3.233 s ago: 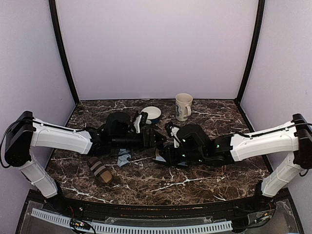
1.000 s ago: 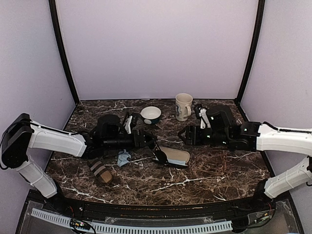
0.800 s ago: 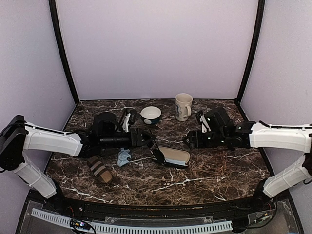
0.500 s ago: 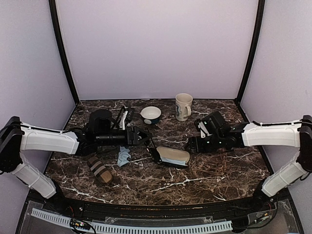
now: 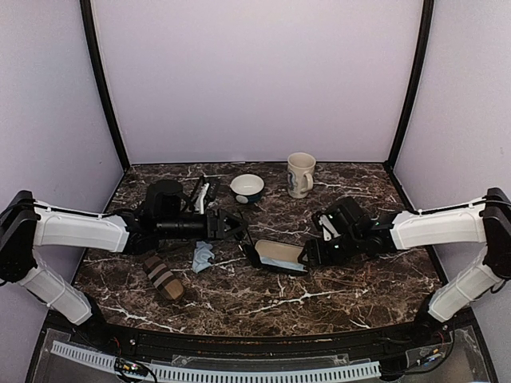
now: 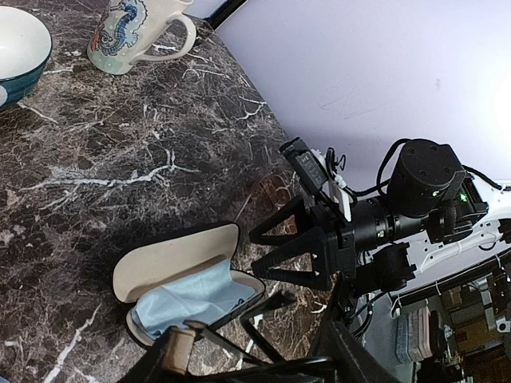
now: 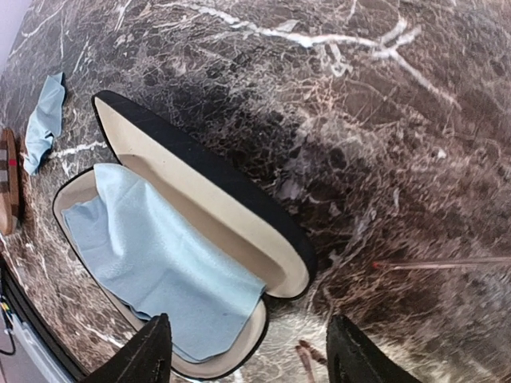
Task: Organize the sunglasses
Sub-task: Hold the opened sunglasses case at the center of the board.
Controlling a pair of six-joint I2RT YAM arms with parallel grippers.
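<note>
Two cases show on the table [image 5: 359, 297] from the top view. The open black case [image 5: 279, 257] is in the middle. The brown striped case [image 5: 164, 278] lies shut off to the left, with a loose blue cloth [image 5: 202, 257] between them. The left gripper [image 5: 231, 226] is just left of the open case with the sunglasses [image 5: 243, 238] apparently pinched in it, near the lid but not inside. The right gripper [image 5: 314, 249] sits just beside the case's right end. A bowl [image 5: 247, 187] and a mug [image 5: 300, 174] stand at the back, well apart from all this.

Left wrist view: thin dark wire from the glasses runs between this gripper's own fingers at the bottom. They look closed on it, but it's cropped, so not 100% sure. Past that the case lies open with pale lining, and a folded blue cloth [image 6: 188, 299] in one half. No glasses in it. The right gripper faces the camera with its fingers wide apart.

Right wrist view: this looks straight down into the case. There's only that cloth in the lower half, and the lid half is bare. Its own fingers [image 7: 152, 351] are spread with nothing between them.

So I'd say the step in hand is loading the glasses. The next move calls for the left arm to bring them over the cloth and lower them clear of the lid edge, maybe with the right steadying the case.
</note>
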